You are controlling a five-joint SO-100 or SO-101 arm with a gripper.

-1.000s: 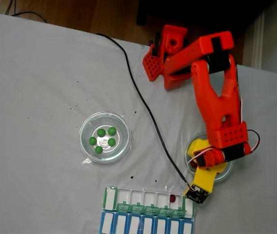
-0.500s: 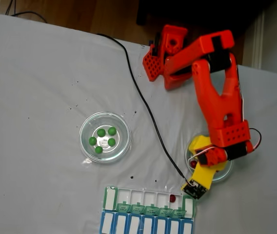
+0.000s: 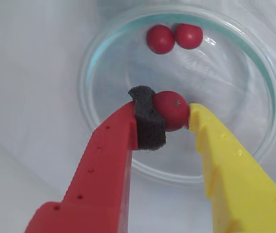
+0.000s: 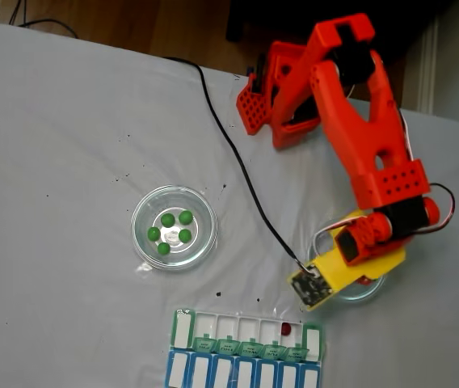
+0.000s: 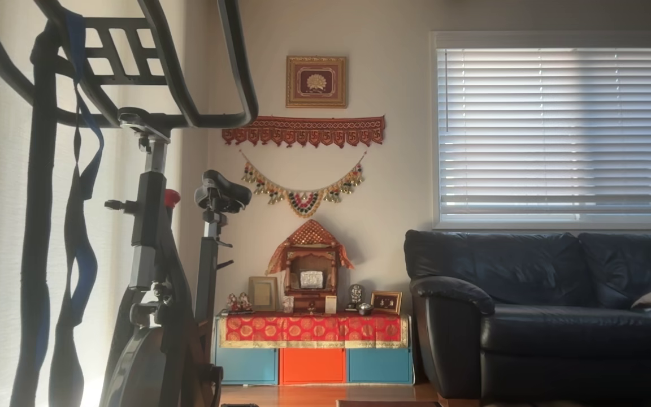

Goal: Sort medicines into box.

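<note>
end effector point(image 3: 177, 114): clamped on red pill point(image 3: 170, 110) | pill between fingertips, over clear dish point(image 3: 269, 87)

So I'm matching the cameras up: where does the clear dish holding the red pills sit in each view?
Wrist view: the clear dish fills the centre, behind the end effector.
Fixed view: lower right, its rim pokes out under the end effector.
Other view: a room, no dish.
Shared landmark: the yellow finger.
</note>
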